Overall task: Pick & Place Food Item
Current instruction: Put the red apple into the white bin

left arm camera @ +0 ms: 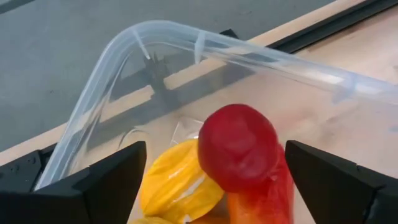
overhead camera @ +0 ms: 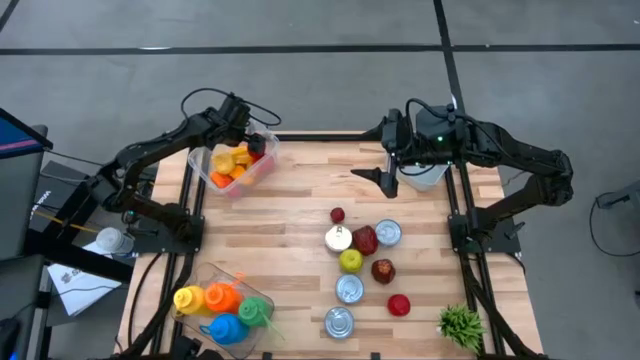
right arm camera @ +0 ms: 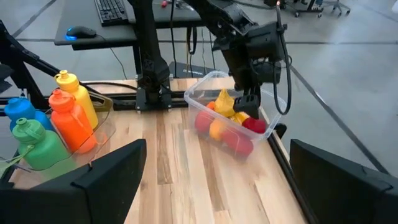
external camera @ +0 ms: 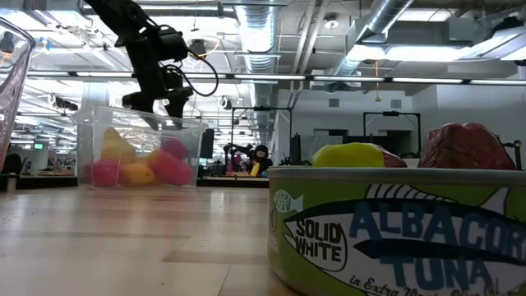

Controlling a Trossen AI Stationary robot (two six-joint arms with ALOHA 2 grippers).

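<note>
1. The left gripper hangs over the clear bin at the far left corner of the table, jaws spread wide and empty. Between its fingers, the left wrist view shows a red round food item lying on top of the yellow and orange pieces in the bin — it looks just released.
2. The step in hand reads as the drop-off. To finish it cleanly, lift straight up with the jaws kept wide, so no finger catches the bin's rim or drags the red piece back out.
3. The right gripper is moving high above the far right of the table, well apart from the bin, fingers wide with nothing in them.
4. More food remains toward the near side of the table from the bin: a cluster of red and yellow-green fruit and several cans. Any of these could be next.
5. Writing: the nearest can in the low view reads "SOLID WHITE" and "ALBACORE TUNA", with "in Extra" partly legible below — the rest is cut off.
</note>
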